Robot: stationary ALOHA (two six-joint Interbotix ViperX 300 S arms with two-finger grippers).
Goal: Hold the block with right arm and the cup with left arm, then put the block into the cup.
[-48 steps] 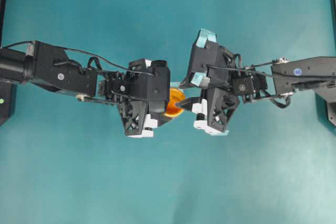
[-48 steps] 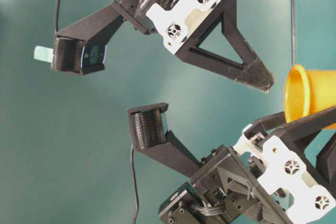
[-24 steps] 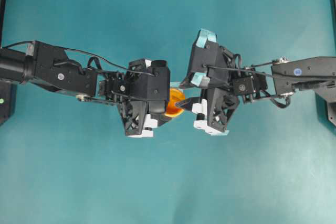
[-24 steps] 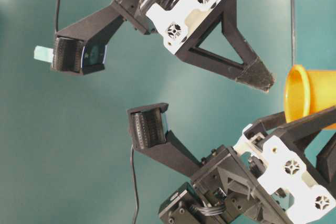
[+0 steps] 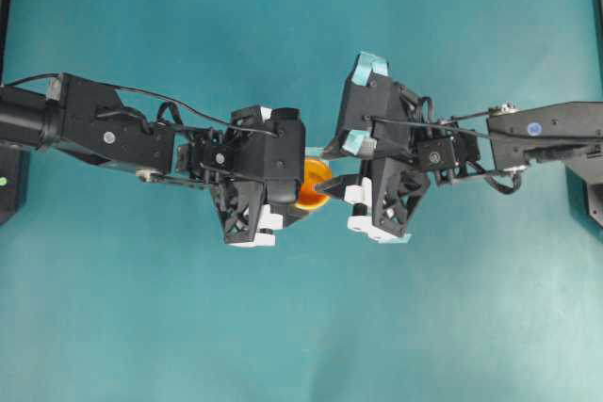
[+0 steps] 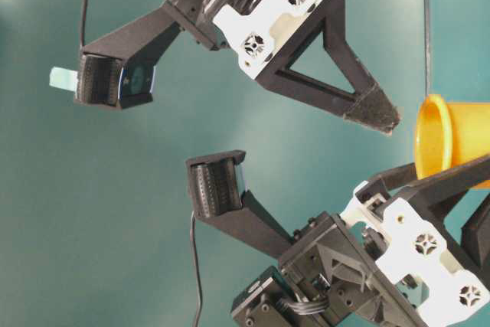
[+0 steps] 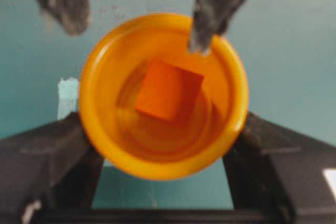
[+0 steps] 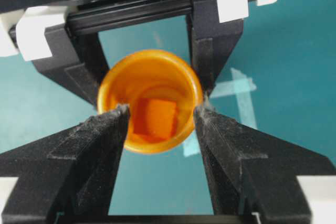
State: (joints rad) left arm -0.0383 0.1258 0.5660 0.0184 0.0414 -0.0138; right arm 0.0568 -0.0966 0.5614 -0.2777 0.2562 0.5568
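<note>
Block [image 7: 168, 90] inside cup [image 7: 163, 95], frame centre | left gripper [image 7: 163, 145] clamps cup | right gripper [image 8: 160, 116] released, fingers straddling cup's rim

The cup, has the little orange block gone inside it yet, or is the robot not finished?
Yes, it looks done. The block lies loose on the bottom of the cup. The left gripper holds the cup by its sides. The right gripper is open, with nothing in it, its fingers at the cup's mouth. What seems left is only to pull that arm away and set the cup down.
</note>
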